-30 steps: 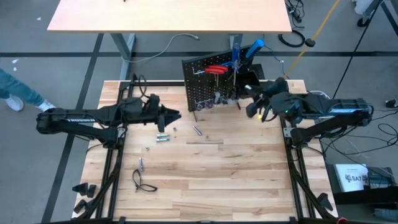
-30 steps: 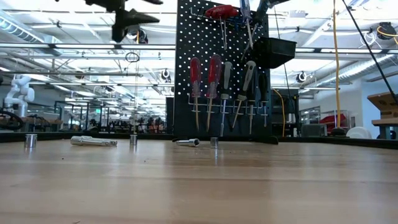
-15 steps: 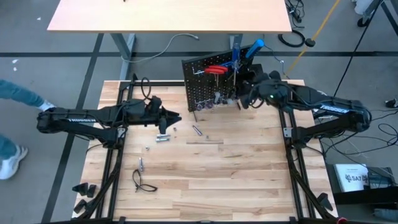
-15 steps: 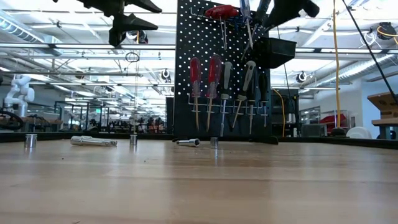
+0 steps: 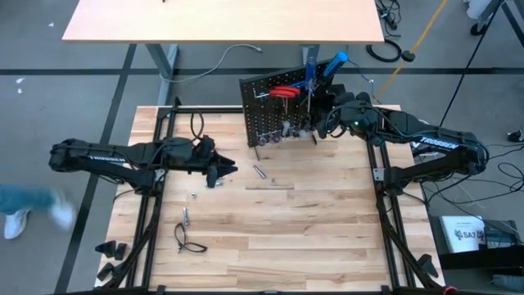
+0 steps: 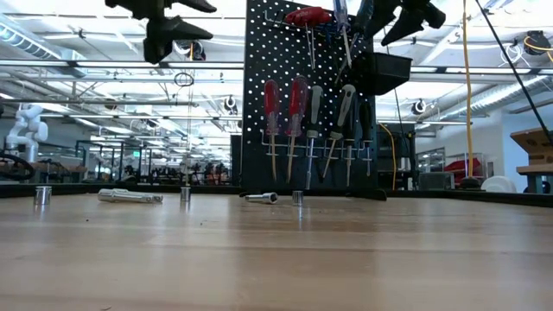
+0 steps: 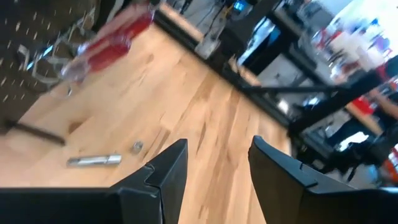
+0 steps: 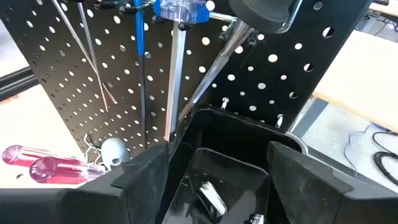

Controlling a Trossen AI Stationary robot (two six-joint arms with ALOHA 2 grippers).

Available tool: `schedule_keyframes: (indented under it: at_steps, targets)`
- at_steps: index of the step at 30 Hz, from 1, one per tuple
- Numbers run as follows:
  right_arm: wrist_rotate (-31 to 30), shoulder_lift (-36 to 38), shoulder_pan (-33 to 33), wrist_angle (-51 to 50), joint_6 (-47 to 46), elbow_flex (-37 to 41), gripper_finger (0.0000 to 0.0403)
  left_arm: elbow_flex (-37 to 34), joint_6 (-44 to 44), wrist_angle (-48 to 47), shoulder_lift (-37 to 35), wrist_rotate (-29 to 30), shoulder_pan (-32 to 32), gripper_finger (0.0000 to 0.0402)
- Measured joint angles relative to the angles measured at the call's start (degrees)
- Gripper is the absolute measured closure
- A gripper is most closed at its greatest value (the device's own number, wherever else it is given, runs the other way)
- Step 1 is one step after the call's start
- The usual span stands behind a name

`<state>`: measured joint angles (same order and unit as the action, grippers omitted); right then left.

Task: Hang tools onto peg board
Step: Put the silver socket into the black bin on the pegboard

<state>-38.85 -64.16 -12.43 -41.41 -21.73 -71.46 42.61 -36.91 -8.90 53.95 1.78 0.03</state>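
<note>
The black peg board (image 5: pixel 270 115) stands at the table's far middle. Screwdrivers with red and dark handles (image 6: pixel 298 112) hang in its silver rail, and a red T-handle (image 6: pixel 308 15) and a blue T-handle key (image 8: pixel 180 9) hang higher up. My right gripper (image 8: pixel 217 186) is open just above the board's black bin (image 8: pixel 236 143), where small silver bits (image 8: pixel 211 199) lie. My left gripper (image 5: pixel 221 170) hovers open above the table left of the board, over a silver bit (image 7: pixel 93 160) and a small socket (image 7: pixel 136 147).
Loose silver bits (image 5: pixel 259 171) lie in front of the board, with more nearer the left (image 5: pixel 186 215). A black loop (image 5: pixel 188 242) lies near the left front. Another table (image 5: pixel 221 20) stands beyond. The near half of the tabletop holds nothing else.
My right gripper has swung from the board's right side toward the far edge to stand over the black bin, and there it has opened. My left gripper has drifted a little toward the table's near edge, staying open.
</note>
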Motion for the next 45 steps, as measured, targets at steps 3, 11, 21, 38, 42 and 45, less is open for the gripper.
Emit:
schedule_keyframes:
  at_steps: [3,11,21,38,42,45]
  targets:
    - [1.4,0.1,0.6,0.0,-0.2,0.0,0.0139,0.0,0.5,-5.9,0.0,0.0,-1.0,0.023]
    - [14.0,0.5,6.8,1.4,-2.5,0.0,0.0147,0.0,-2.9,-25.4,0.3,3.0,-4.5,0.023]
    - [15.2,0.5,18.7,10.1,-3.0,0.0,0.0147,-0.1,-25.2,-44.9,7.2,7.0,-12.7,0.023]
    - [15.5,-9.6,22.3,11.3,-5.6,-0.1,0.0147,-1.8,-31.1,-50.0,19.8,6.6,-17.1,0.023]
    - [17.0,-10.6,22.3,13.0,-5.6,-0.1,0.0147,-1.8,-30.0,-49.9,21.2,6.5,-17.4,0.023]
    - [17.7,-10.6,22.3,13.6,-5.5,-0.1,0.0147,-1.9,-28.6,-48.6,22.1,6.4,-17.4,0.023]
